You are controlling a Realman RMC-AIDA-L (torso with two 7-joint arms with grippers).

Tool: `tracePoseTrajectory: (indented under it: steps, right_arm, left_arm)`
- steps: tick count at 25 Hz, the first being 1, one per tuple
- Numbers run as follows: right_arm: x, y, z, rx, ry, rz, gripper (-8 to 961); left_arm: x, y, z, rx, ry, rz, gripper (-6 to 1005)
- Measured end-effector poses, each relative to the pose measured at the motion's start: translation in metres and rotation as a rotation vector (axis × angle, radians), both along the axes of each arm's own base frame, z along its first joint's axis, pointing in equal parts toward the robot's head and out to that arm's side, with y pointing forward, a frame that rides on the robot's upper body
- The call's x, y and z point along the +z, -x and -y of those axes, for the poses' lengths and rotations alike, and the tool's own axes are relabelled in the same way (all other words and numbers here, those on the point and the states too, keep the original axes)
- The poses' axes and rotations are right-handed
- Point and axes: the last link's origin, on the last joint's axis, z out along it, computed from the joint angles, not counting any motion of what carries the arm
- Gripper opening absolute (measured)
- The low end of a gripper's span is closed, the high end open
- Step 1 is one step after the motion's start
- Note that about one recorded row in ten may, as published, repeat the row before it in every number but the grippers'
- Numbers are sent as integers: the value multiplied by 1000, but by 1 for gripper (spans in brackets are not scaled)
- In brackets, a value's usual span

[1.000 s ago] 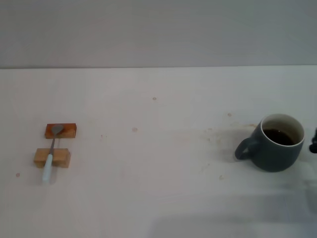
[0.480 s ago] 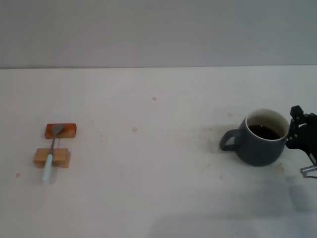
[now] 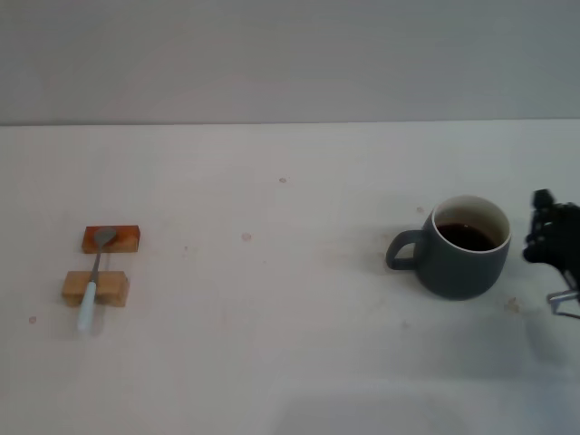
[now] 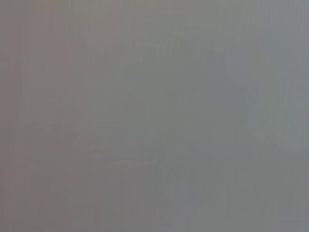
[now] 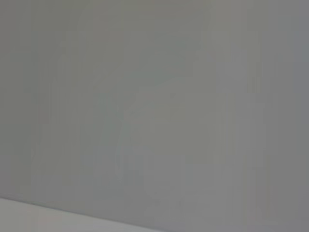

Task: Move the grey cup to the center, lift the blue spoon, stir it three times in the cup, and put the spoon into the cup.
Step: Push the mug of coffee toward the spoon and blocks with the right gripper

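Observation:
The grey cup (image 3: 462, 258) stands upright on the white table, right of the middle, with dark brown liquid inside and its handle pointing left. My right gripper (image 3: 551, 243) shows as a dark shape at the right edge of the head view, just right of the cup, with a narrow gap between them. At the far left the blue spoon (image 3: 93, 276) lies with its metal bowl on one wooden block and its pale blue handle hanging over the nearer one. My left gripper is out of view. Both wrist views show plain grey, the right one also a pale strip of table at the lower left.
Two small wooden blocks carry the spoon: a reddish-brown one (image 3: 122, 241) farther back and a lighter one (image 3: 109, 290) nearer me. The white table (image 3: 272, 317) ends at a grey wall behind. A few small stains dot the surface.
The cup has slid left and a little farther back, toward the middle. My right gripper came in from the right edge beside it and now stands slightly apart from it.

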Motion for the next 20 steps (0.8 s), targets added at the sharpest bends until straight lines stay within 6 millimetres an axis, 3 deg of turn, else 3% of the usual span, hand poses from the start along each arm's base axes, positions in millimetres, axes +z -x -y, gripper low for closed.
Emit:
tracePoseTrajectory:
  steps: [8,20]
  right_arm:
    - [2,-9,-13,-59,34,41,1]
    - [-18,19,-29,74,173,124,1]
  left_arm:
    - [0,0,0,-2,0,-1,802]
    - [-1,2,4,-5,-5,30,801]
